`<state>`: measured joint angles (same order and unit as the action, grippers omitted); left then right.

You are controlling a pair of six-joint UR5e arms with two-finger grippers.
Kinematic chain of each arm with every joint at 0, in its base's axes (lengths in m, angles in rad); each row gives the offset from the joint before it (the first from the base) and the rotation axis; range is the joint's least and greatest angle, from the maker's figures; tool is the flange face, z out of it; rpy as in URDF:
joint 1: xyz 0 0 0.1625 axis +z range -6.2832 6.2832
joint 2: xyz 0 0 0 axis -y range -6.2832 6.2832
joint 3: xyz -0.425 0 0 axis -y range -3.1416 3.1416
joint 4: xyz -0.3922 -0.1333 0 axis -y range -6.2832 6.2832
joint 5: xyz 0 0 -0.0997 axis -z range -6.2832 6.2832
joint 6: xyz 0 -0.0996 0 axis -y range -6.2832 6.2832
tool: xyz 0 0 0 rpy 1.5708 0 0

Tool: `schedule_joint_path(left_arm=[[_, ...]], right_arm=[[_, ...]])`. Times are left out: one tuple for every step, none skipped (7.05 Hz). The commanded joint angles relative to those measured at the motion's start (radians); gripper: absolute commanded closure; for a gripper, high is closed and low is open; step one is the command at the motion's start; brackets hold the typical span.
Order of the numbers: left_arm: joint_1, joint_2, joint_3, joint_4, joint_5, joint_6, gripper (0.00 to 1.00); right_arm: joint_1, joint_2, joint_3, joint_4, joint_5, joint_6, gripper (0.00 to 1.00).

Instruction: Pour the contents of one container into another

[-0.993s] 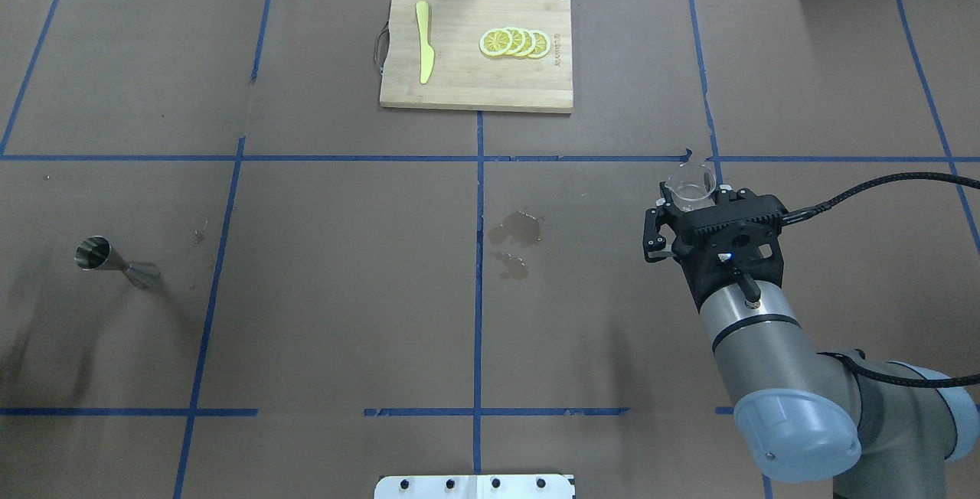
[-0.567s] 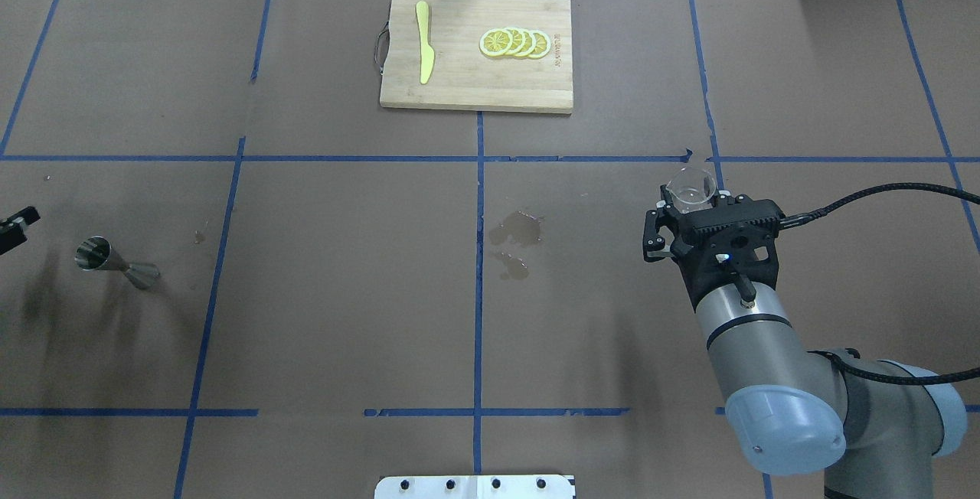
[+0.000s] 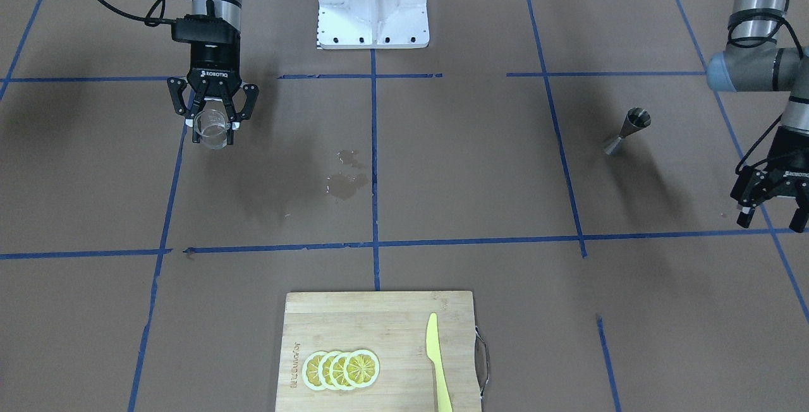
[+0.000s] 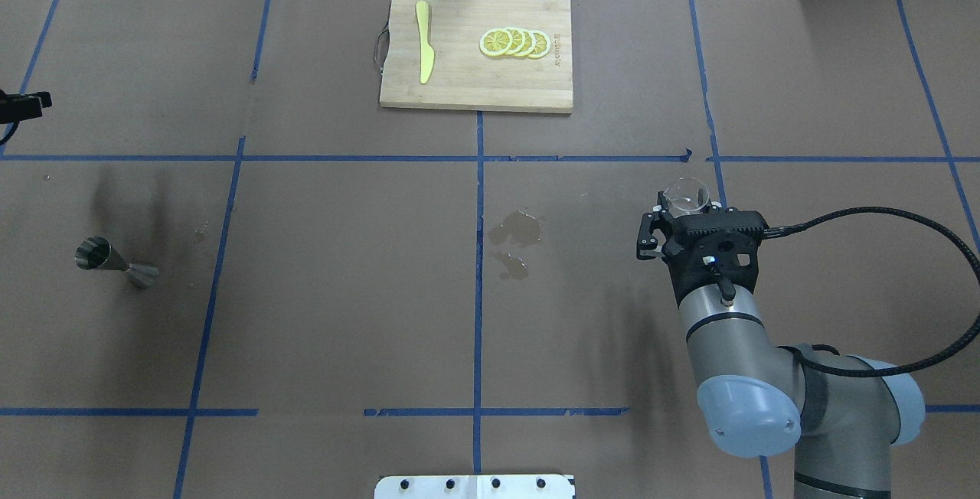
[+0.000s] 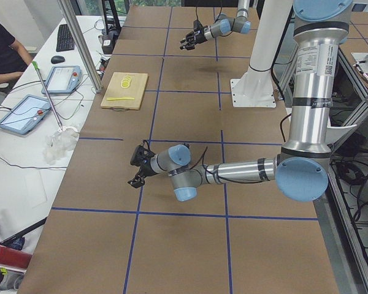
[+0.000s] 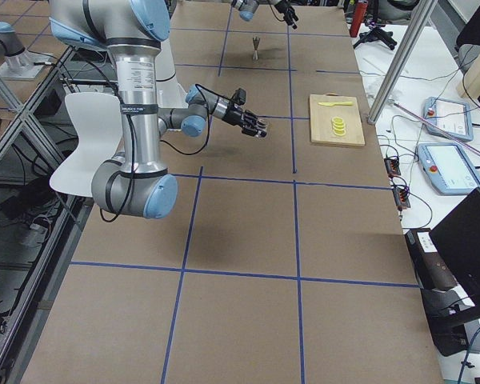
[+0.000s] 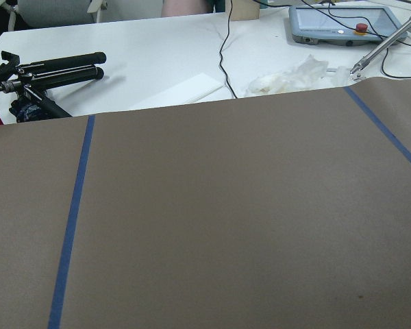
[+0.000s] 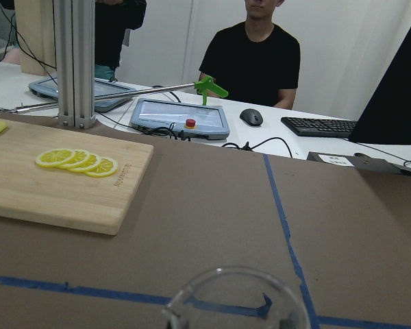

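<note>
Keeps cup (image 4: 688, 194) clamped in right pincer (image 3: 213, 125), barely shifted and still well apart from jigger (image 4: 115, 262). Moves left pincer (image 3: 771, 217), wide and empty, away from the jigger; pouring not yet begun.

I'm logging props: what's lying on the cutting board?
A yellow knife and four overlapping lemon slices lie on the board. Each slice partly covers the next, so only one shows whole.
</note>
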<state>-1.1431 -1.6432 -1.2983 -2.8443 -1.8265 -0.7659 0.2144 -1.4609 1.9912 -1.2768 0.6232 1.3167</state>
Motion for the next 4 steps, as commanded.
schedule_joint_path(left_arm=[[-0.047, -0.027, -0.002, 0.08, -0.118, 0.011, 0.0], [-0.047, -0.021, -0.025, 0.08, -0.123, 0.016, 0.0], [-0.047, -0.014, -0.035, 0.082, -0.126, 0.017, 0.0], [-0.047, -0.01, -0.05, 0.085, -0.126, 0.017, 0.0]], right_arm=[[-0.001, -0.006, -0.061, 0.076, -0.002, 0.072, 1.0], [0.002, -0.022, -0.215, 0.311, -0.003, 0.055, 1.0], [0.002, -0.03, -0.309, 0.543, -0.013, -0.082, 1.0], [0.0, -0.042, -0.377, 0.668, -0.043, -0.123, 1.0]])
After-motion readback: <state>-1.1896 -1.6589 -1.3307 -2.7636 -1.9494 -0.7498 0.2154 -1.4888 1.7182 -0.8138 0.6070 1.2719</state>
